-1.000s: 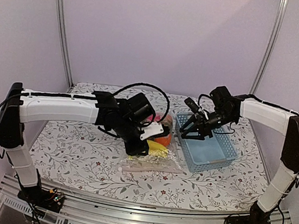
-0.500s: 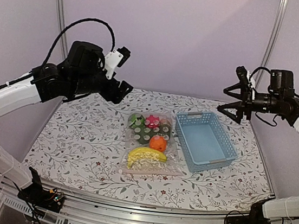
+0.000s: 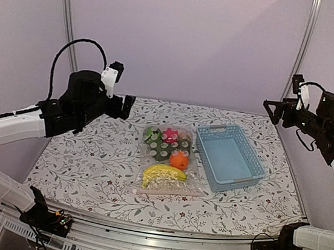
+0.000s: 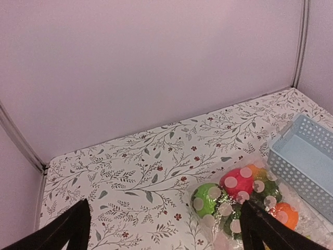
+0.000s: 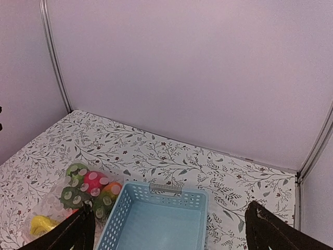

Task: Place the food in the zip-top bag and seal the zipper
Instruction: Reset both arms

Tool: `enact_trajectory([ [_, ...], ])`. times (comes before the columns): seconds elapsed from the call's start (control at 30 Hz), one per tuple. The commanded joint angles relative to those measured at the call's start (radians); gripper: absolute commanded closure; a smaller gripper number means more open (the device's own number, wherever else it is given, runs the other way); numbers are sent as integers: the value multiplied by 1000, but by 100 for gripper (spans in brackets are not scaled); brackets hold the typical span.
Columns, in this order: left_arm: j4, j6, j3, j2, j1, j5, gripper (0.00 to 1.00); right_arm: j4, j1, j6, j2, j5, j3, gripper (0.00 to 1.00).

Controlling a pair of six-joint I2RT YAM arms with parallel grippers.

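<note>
While both arms are held high over the table [image 3: 89, 164], bent at the elbow, the left gripper [image 3: 124, 106] and right gripper [image 3: 271, 111] are spread wide and empty; the zip-top bag [image 3: 192, 176], with the food [image 3: 166, 144] inside, lies below and between them.

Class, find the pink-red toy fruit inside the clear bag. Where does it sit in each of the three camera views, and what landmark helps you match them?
Top external: the pink-red fruit is near the centre, left of the blue basket.
Left wrist: it is at lower right, with the basket at the right edge.
Right wrist: it is at lower left, with the basket to its right.
Shared landmark: the blue basket.
</note>
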Motion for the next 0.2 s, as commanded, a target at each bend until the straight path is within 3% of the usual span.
enact_trajectory([
  [0.0,127,-22,-51,-24,26,-14,0,65,-4,32,-1,32,-1,1],
  [0.17,127,-20,-62,-53,30,-17,0,66,-16,32,20,29,11,1],
])
